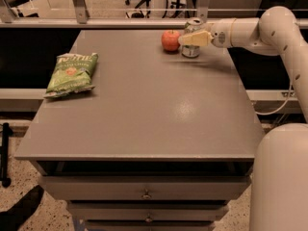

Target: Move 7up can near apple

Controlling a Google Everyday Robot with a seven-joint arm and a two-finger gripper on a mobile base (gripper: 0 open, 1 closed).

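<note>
Obscuring 7up can (191, 51) beside apple (170, 40): hand (186, 38)

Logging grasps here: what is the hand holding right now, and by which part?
The hand holds nothing; it is open around the 7up can's middle, from the side, just right of the apple; the can's top and base show above and below it.

pincer (186, 38) at table (144, 109) far edge hides 7up can (191, 52) middle | arm (284, 30) cut off right
</note>
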